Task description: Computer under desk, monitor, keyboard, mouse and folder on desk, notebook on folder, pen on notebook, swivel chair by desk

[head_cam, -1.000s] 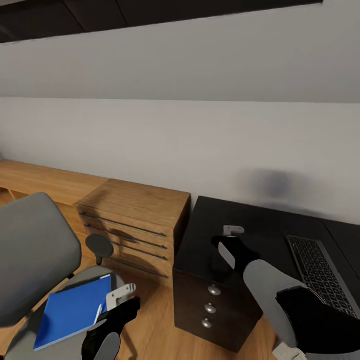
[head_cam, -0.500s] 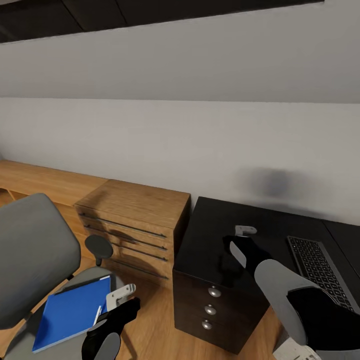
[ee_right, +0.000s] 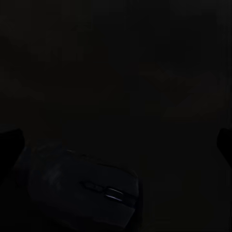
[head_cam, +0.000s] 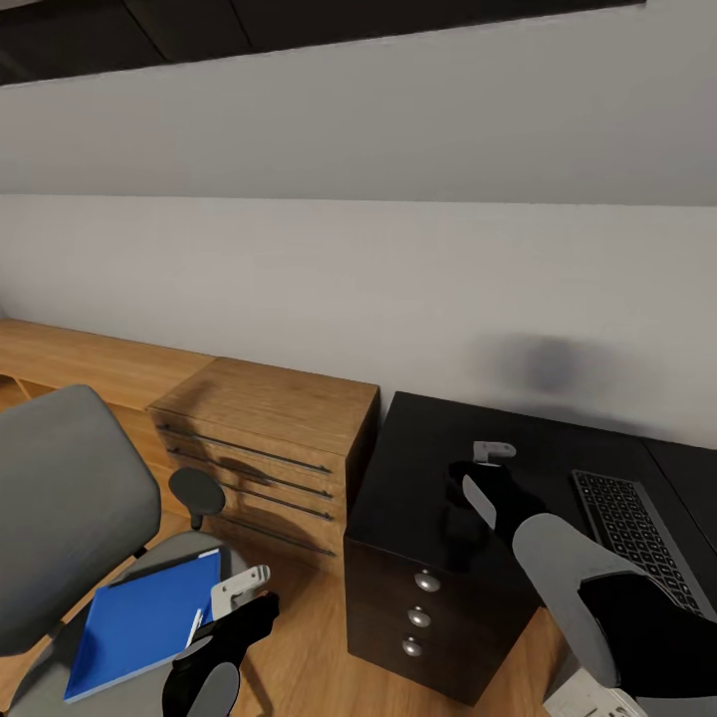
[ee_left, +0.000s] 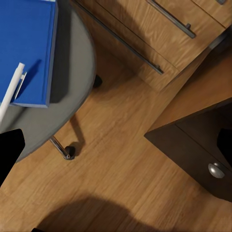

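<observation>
Head view first: black desk [head_cam: 558, 448] sits against the white wall, a keyboard [head_cam: 632, 538] lying on its right part. The right gripper [head_cam: 492, 451] hangs over the desktop left of the keyboard; whether its fingers are apart or closed I cannot tell. A wooden drawer chest [head_cam: 269, 438] stands left of the desk. Lower left, the grey swivel chair [head_cam: 70, 498] carries a blue folder [head_cam: 144, 622] on its seat, a white pen [head_cam: 194, 627] at the folder's right edge. The left gripper [head_cam: 239, 588] hovers just beside that edge; its finger state is unclear.

Left wrist view: folder [ee_left: 24, 48] and pen [ee_left: 12, 89] on the chair seat [ee_left: 72, 77], above the wooden floor [ee_left: 121, 174].

Right wrist view: very dark; a black mouse [ee_right: 82, 188] rests on the desktop between the dark fingertips [ee_right: 9, 145], which stand wide apart.
</observation>
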